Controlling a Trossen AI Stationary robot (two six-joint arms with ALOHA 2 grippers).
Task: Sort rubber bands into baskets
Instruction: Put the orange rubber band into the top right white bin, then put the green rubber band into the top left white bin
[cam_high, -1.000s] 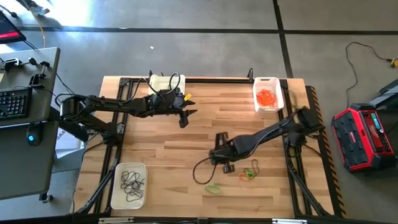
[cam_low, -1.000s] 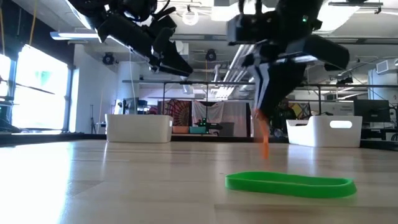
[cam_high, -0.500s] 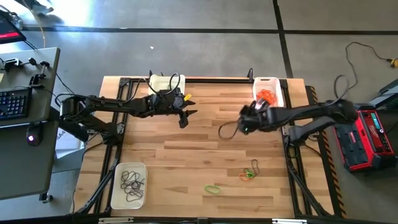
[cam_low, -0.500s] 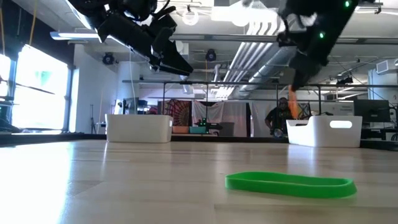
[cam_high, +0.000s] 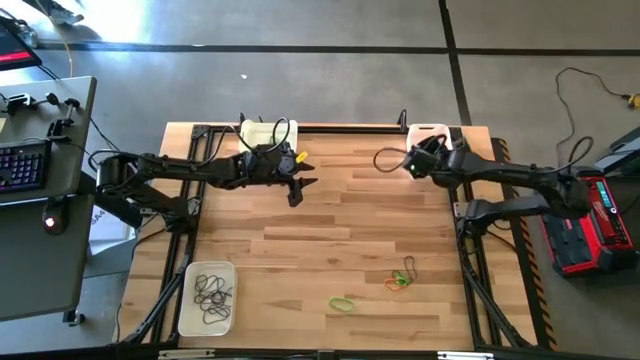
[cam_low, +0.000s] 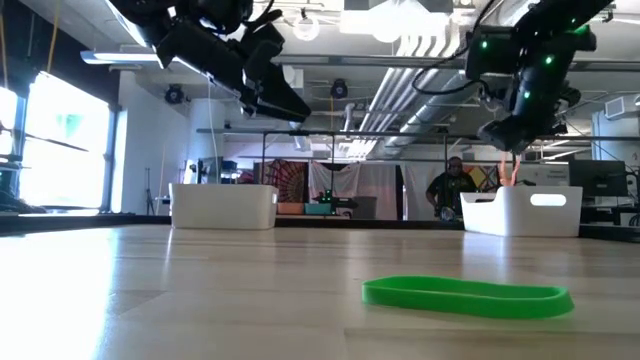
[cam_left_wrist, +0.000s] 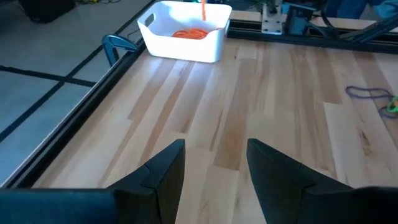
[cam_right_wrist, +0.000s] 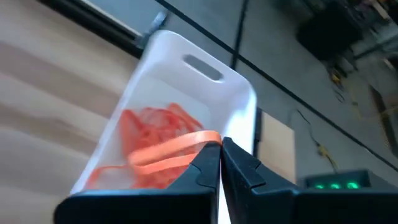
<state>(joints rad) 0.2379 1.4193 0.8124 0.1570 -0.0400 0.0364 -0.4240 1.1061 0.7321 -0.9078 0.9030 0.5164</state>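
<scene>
Our left gripper (cam_high: 296, 186) hangs with fingers apart near the table's 11 o'clock. Our right gripper (cam_right_wrist: 219, 163) pinches an orange rubber band (cam_right_wrist: 174, 149) above the basket (cam_right_wrist: 244, 99) at 1 o'clock.

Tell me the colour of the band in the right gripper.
Orange band, clearest in the right wrist view.

Where my four eyes look

One looks down from above, one sits low on my table (cam_high: 330, 230); my wrist eyes both see the orange-band basket (cam_left_wrist: 184, 31), the right one closest.
</scene>
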